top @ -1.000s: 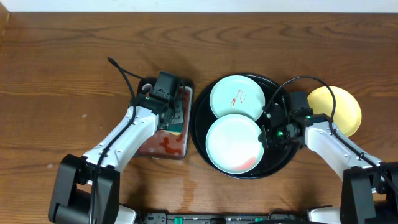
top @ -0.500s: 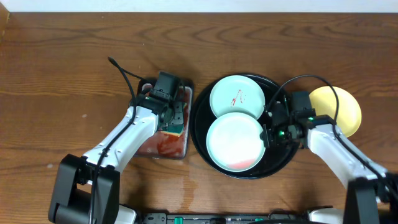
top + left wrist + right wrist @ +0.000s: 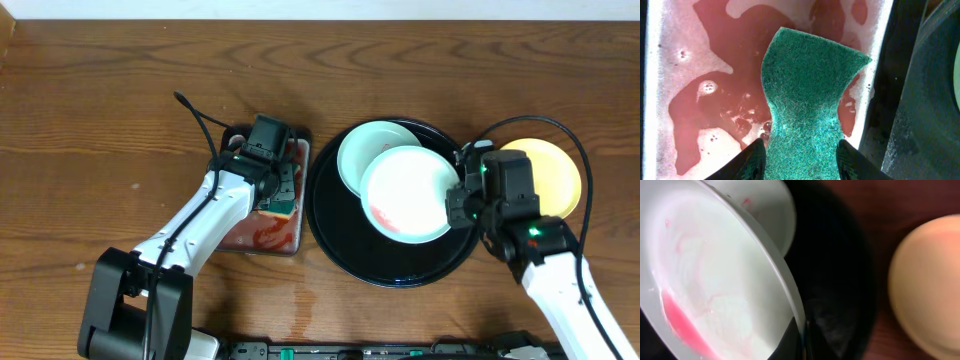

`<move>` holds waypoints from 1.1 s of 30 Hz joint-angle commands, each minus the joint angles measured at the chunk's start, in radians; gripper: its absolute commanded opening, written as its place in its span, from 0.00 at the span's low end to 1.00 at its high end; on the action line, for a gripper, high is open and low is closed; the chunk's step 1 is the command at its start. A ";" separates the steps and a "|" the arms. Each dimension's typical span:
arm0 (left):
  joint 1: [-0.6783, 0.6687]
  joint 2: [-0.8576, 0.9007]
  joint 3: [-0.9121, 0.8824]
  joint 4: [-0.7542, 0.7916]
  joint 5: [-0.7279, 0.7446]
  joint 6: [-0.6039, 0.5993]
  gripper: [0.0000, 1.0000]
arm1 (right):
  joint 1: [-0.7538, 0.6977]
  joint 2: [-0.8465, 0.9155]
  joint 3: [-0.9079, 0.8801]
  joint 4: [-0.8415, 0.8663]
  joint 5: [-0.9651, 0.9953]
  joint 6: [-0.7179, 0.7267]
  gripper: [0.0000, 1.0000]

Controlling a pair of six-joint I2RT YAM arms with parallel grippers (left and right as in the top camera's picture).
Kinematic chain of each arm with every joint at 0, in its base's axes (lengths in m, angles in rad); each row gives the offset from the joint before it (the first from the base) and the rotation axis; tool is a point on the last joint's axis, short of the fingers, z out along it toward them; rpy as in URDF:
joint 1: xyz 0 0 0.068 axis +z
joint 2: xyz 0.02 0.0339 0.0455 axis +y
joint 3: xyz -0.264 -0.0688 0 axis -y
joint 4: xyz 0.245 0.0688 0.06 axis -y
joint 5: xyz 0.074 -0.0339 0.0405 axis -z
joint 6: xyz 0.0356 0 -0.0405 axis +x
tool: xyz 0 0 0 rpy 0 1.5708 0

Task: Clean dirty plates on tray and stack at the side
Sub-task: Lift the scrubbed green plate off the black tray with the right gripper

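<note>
The smeared plate (image 3: 408, 192) hangs from my right gripper (image 3: 458, 195), whose jaws are clenched on its rim. It is tilted and lifted clear of the tray (image 3: 400, 268), and its far edge overlaps the other mint plate (image 3: 358, 155), which lies flat on the tray just beyond my fingertips. From the right wrist the pink streak runs along the low side of the smeared plate (image 3: 715, 280), away from where my right gripper (image 3: 801, 340) bites. The yellow plate (image 3: 555, 175) sits on the table behind that gripper, off the tray, and looks clean. I judge it to be the first of the stack, so one plate is done and two are left. The one I hold is still streaked, and the other shows a fleck of red near its middle. Well apart on the other side, my left gripper (image 3: 272, 185) grasps the green sponge (image 3: 810, 90), which fills the gap between the fingers of the left gripper (image 3: 802, 155). It hangs over the metal tray (image 3: 262, 238) with red liquid (image 3: 715, 110) pooled right below. A second ago the smeared plate lay flat on the tray with my right jaws at its edge. Since then it has come up, tipped and slid over its neighbour, while my left arm has scarcely shifted.
</note>
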 commanded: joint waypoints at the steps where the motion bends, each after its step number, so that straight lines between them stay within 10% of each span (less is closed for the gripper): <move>1: 0.004 0.003 -0.015 -0.004 -0.013 0.018 0.47 | 0.070 -0.037 0.024 -0.001 0.216 -0.025 0.01; 33: 0.004 0.003 -0.015 -0.003 -0.013 0.018 0.48 | 0.711 -0.041 0.024 0.111 1.077 -0.459 0.01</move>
